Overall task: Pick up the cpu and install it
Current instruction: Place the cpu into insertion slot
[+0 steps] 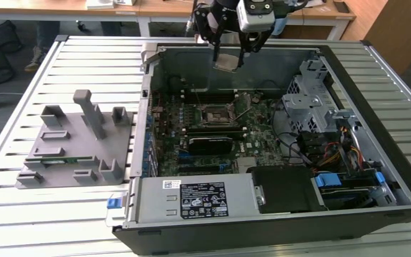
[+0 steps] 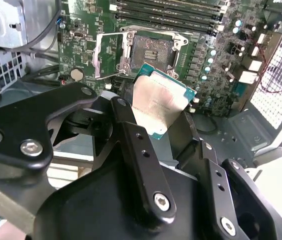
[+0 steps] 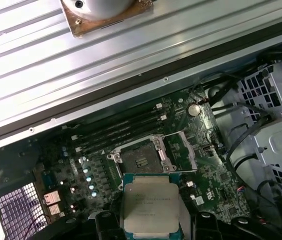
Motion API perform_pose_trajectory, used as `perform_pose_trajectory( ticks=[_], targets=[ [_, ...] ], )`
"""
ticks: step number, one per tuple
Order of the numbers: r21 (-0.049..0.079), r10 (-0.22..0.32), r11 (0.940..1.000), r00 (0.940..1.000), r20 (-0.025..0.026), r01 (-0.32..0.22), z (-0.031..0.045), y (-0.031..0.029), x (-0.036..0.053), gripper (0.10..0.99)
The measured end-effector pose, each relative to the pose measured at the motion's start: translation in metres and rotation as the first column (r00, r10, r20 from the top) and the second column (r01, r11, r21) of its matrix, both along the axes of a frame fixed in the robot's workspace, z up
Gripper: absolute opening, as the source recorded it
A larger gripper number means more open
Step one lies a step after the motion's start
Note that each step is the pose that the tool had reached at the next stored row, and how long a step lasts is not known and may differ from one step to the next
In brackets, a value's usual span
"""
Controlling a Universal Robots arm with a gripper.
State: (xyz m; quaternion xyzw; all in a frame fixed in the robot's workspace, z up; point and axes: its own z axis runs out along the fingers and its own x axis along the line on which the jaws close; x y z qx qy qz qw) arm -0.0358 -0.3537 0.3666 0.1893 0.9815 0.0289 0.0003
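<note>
My gripper (image 1: 231, 55) hangs above the far part of the open computer case (image 1: 398, 176), shut on the cpu (image 1: 227, 63), a flat square chip with a silver top held by two opposite edges. Both wrist views show the cpu (image 2: 161, 99) (image 3: 149, 206) between the black fingers (image 2: 133, 137), well above the motherboard. The black socket (image 1: 215, 114) (image 2: 149, 50) (image 3: 141, 161) lies below it with its metal bracket swung open and nothing in it.
A grey fixture (image 1: 77, 144) on the slatted table at the exterior view's left carries a green memory stick (image 1: 59, 159). Inside the case are a power supply (image 1: 191, 198), a metal drive cage (image 1: 309, 101) and cable bundles (image 1: 334, 155).
</note>
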Motion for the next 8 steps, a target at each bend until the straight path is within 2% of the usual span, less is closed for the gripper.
perform_pose_trajectory(
  ticks=[8],
  targets=[
    [-0.004,-0.063,0.998,0.998,0.0001,0.063,-0.0005,0.0003,0.0,0.525]
  ],
)
